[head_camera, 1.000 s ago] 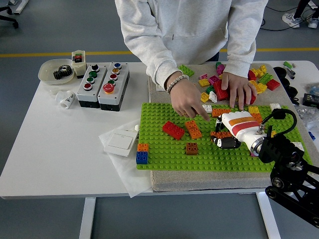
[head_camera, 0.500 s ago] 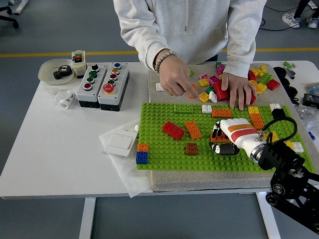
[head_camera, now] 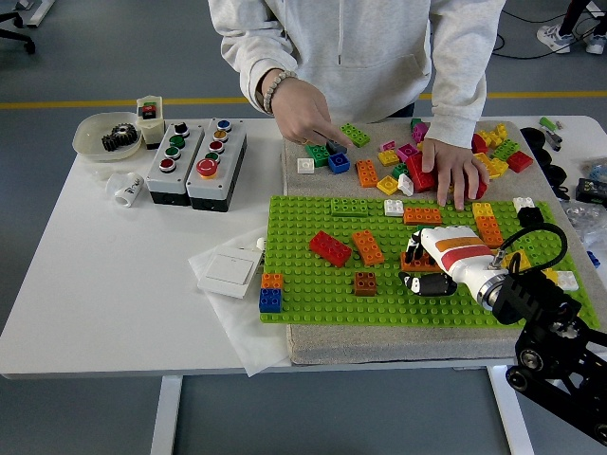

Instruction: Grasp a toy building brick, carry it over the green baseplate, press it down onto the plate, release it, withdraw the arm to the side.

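Right hand (head_camera: 429, 268): lower right of frame, fingers curled down on an orange brick (head_camera: 414, 262) sitting on the green baseplate (head_camera: 313, 280), right of centre. Left hand: not in view.

Person (head_camera: 351, 38), top of frame: one hand (head_camera: 302, 116) among loose bricks (head_camera: 365, 161) above the plate, the other hand (head_camera: 452, 171) resting near the red ones.

Risks, as judged:
- brick half-seated, lifting with the fingers on release
- withdrawing arm clipping the orange bricks (head_camera: 488, 227) just beside it
- person's hand straying into the path

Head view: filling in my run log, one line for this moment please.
right hand: on orange brick, green baseplate | left arm: unseen | person's hand: at loose bricks
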You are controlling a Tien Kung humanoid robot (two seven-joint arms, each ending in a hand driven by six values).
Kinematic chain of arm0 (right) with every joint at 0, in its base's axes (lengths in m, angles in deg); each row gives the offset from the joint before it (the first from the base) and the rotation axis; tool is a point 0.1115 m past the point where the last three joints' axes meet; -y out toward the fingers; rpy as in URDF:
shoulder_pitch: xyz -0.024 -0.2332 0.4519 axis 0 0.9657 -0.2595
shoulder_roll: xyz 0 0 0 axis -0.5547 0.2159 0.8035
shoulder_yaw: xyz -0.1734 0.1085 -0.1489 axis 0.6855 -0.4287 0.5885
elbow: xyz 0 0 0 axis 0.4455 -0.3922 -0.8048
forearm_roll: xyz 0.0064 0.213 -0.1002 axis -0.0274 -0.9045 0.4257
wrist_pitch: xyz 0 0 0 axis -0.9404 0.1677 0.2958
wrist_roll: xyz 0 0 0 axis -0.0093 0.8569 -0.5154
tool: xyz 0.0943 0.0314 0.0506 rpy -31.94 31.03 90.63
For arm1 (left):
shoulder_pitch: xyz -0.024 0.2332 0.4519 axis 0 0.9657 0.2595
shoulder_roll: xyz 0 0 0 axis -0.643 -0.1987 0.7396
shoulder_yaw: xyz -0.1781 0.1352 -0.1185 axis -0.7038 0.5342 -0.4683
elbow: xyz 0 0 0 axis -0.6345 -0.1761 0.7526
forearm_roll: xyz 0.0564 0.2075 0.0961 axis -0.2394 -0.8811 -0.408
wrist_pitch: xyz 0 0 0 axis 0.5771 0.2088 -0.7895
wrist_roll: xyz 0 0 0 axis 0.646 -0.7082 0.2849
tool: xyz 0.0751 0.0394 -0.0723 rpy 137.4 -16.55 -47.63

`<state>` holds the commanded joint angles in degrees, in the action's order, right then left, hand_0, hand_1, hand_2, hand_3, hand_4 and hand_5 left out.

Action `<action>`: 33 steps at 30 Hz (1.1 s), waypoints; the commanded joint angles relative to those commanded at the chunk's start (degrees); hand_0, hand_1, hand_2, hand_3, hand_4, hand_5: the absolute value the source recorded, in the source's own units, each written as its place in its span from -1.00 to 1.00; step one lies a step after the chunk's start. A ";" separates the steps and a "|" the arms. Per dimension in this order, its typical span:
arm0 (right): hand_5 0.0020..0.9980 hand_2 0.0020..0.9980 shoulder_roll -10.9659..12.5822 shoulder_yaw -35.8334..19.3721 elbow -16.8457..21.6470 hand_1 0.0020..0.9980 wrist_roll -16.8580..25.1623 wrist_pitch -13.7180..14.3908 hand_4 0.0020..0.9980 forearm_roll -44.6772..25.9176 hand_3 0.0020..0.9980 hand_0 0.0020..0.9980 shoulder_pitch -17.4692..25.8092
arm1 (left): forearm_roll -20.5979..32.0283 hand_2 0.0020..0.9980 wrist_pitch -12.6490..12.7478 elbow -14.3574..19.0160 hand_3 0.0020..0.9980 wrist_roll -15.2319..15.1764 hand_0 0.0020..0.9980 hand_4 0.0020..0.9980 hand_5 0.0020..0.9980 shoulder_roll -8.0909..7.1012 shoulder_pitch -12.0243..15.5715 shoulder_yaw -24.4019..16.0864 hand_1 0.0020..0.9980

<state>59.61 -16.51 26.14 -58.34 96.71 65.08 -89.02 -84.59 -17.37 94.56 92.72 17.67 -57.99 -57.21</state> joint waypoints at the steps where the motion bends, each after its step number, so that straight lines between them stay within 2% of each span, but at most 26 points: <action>1: -0.18 0.15 0.00 0.00 -0.03 -0.02 0.01 0.00 0.50 -0.02 0.03 -0.02 0.05 | 0.02 0.57 -0.01 0.00 0.18 0.00 0.59 0.24 0.23 0.00 0.00 0.03 0.55; 18: -0.15 0.15 0.05 -0.09 0.17 -0.01 0.01 0.06 0.53 -0.07 0.04 -0.02 0.06 | 0.12 0.57 -0.05 0.02 0.18 0.05 0.59 0.24 0.23 0.02 -0.08 0.12 0.55; 33: -0.14 0.15 0.81 -2.86 4.18 -0.01 -0.86 0.63 0.54 1.84 0.04 -0.04 0.42 | 0.31 0.57 -0.04 0.01 0.17 0.12 0.59 0.24 0.23 0.00 -0.01 0.12 0.54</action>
<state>60.43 -19.37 30.32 -59.20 97.34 66.91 -88.61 -84.28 -17.41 94.56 92.84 17.68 -58.00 -57.09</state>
